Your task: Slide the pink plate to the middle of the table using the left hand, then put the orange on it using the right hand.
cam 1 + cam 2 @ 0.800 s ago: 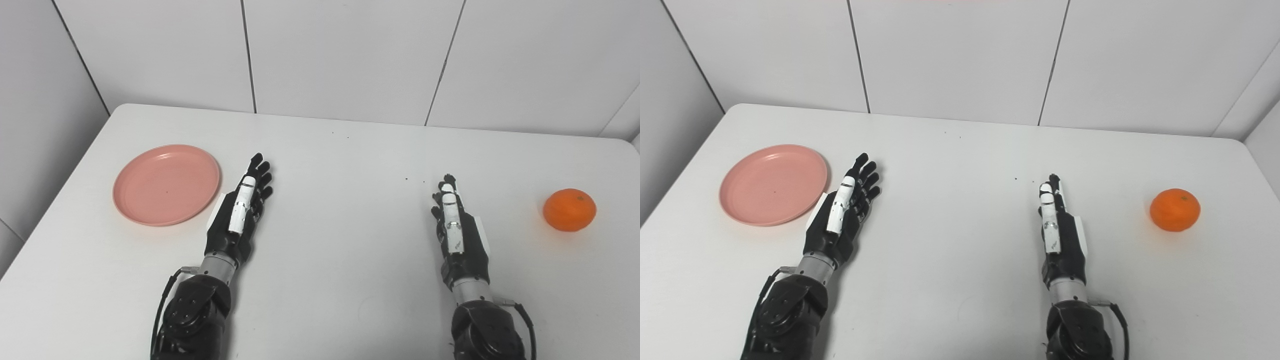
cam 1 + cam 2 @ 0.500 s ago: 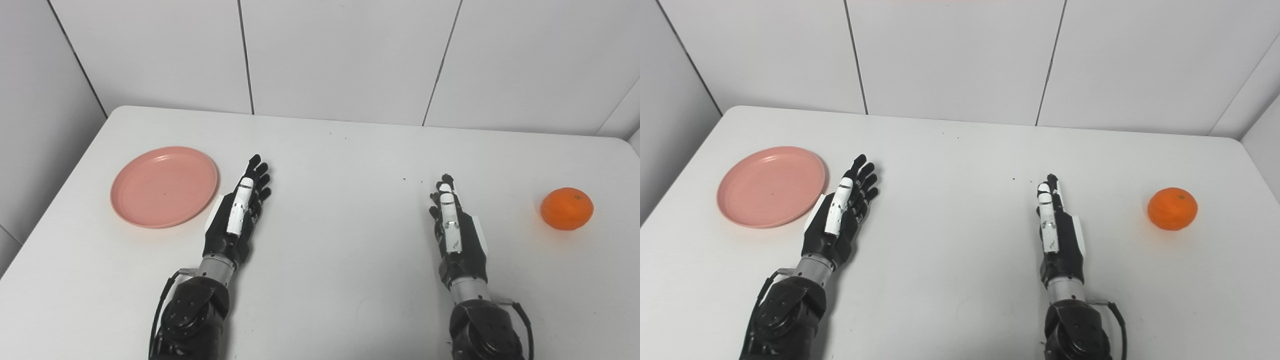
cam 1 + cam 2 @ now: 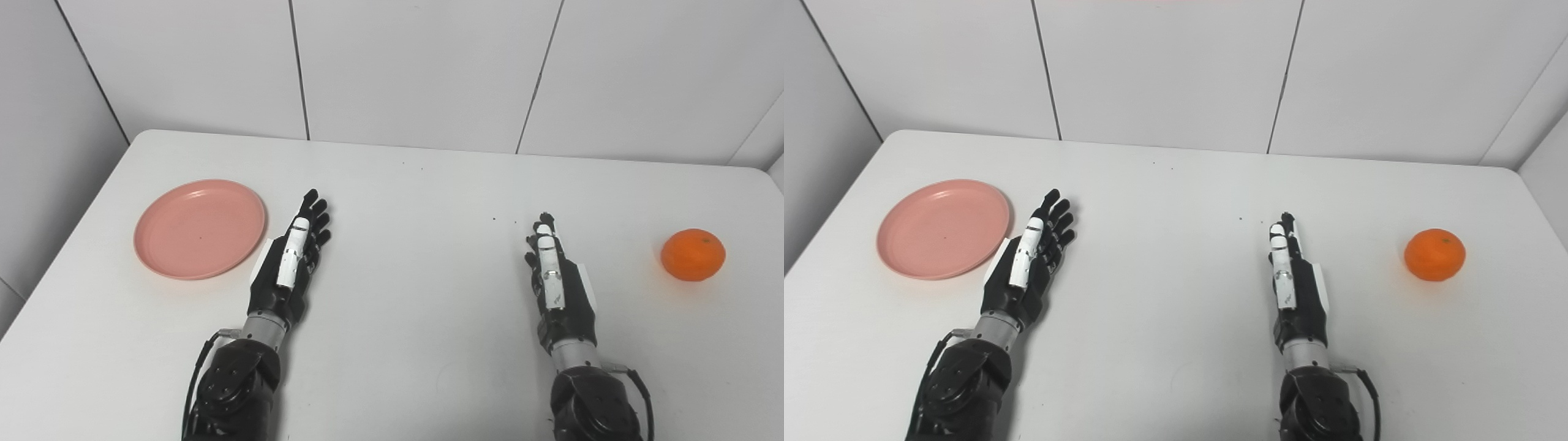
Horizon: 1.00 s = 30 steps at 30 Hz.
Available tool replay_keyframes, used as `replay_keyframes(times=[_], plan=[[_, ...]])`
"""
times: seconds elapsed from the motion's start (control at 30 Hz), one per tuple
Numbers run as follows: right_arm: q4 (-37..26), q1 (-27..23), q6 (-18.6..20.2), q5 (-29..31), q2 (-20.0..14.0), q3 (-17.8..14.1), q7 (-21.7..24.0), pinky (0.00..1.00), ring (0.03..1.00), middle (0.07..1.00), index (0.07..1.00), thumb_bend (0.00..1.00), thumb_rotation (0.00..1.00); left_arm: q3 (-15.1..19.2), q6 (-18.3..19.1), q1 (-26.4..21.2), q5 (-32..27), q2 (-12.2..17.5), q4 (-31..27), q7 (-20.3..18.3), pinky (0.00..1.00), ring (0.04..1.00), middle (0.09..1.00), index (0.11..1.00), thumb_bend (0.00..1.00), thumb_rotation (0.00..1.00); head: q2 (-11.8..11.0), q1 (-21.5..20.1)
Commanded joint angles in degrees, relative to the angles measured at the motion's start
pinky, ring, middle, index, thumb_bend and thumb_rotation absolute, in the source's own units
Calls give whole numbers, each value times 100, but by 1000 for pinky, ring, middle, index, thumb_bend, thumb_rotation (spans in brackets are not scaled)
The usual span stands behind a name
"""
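Observation:
A round pink plate lies flat on the left side of the white table. My left hand rests just to the right of the plate's rim, fingers stretched forward and apart, holding nothing. An orange sits near the table's right side. My right hand lies well to the left of the orange, fingers straight and pointing away, with nothing in it.
White wall panels rise right behind the table's far edge. The left table edge runs close to the plate, and a wall closes in at the far right corner.
The whole picture has shifted slightly, so the camera moved. Neither hand, the plate nor the orange has visibly moved on the table.

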Motion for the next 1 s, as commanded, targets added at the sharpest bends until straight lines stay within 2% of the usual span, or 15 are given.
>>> replay_keyframes(times=[0.0, 0.13, 0.27, 0.33, 0.37, 0.43, 0.47, 0.5, 0.53, 0.7, 0.83, 0.87, 0.97], plan=[[-91, -97, -262, 43, 39, -24, -23, 1000, 991, 1000, 1000, 199, 1000, -36, -162, -91, -1, 8, -97, -50, 1000, 1000, 1000, 1000, 403, 996, -4, 5], [-65, -51, -350, 58, -73, -27, 64, 1000, 991, 1000, 1000, 209, 1000, -101, -230, -92, 57, -22, -29, -51, 1000, 1000, 1000, 1000, 409, 1000, -90, 264], [-22, -19, -355, 249, -173, -129, 160, 1000, 993, 998, 1000, 233, 1000, -172, -287, -87, 127, -140, 87, 26, 1000, 1000, 1000, 1000, 414, 999, -291, 619], [10, -13, -388, 302, -227, -137, 200, 1000, 997, 1000, 1000, 239, 1000, -182, -298, -85, 146, -176, 125, 43, 1000, 1000, 1000, 1000, 411, 999, -307, 649], [18, 4, -377, 338, -272, -163, 222, 1000, 999, 1000, 1000, 244, 1000, -203, -337, -85, 171, -217, 194, 54, 1000, 1000, 1000, 1000, 411, 999, -432, 947], [24, 30, -339, 465, -330, -233, 267, 1000, 1000, 1000, 1000, 247, 1000, -240, -430, -83, 184, -288, 323, 66, 1000, 1000, 1000, 1000, 417, 988, -491, 1074], [55, 50, -404, 527, -383, -259, 324, 1000, 1000, 1000, 1000, 249, 1000, -259, -456, -83, 199, -347, 376, 104, 1000, 1000, 1000, 1000, 420, 981, -584, 1240], [78, 62, -459, 563, -418, -271, 365, 1000, 1000, 1000, 1000, 256, 1000, -267, -469, -84, 209, -385, 404, 131, 1000, 1000, 1000, 1000, 423, 971, -584, 1240], [151, 78, -579, 570, -506, -264, 438, 1000, 1000, 1000, 1000, 260, 1000, -296, -528, -88, 234, -427, 476, 142, 1000, 1000, 1000, 1000, 425, 966, -712, 1462], [358, 116, -887, 726, -759, -294, 684, 1000, 1000, 1000, 1000, 277, 1000, -412, -843, -104, 279, -559, 766, 140, 1000, 1000, 1000, 1000, 421, 957, -920, 1887], [441, 121, -1019, 811, -870, -308, 802, 1000, 1000, 1000, 1000, 260, 1000, -472, -1023, -133, 320, -623, 947, 173, 1000, 1000, 1000, 1000, 409, 979, -981, 1989], [429, 121, -1000, 843, -868, -319, 806, 1000, 1000, 1000, 1000, 259, 1000, -495, -1072, -144, 349, -641, 998, 188, 1000, 1000, 1000, 1000, 408, 981, -1057, 2120], [377, 130, -928, 814, -876, -303, 780, 1000, 1000, 1000, 1000, 233, 1000, -533, -1200, -171, 404, -676, 1118, 225, 1000, 1000, 1000, 1000, 379, 999, -1090, 2161]])
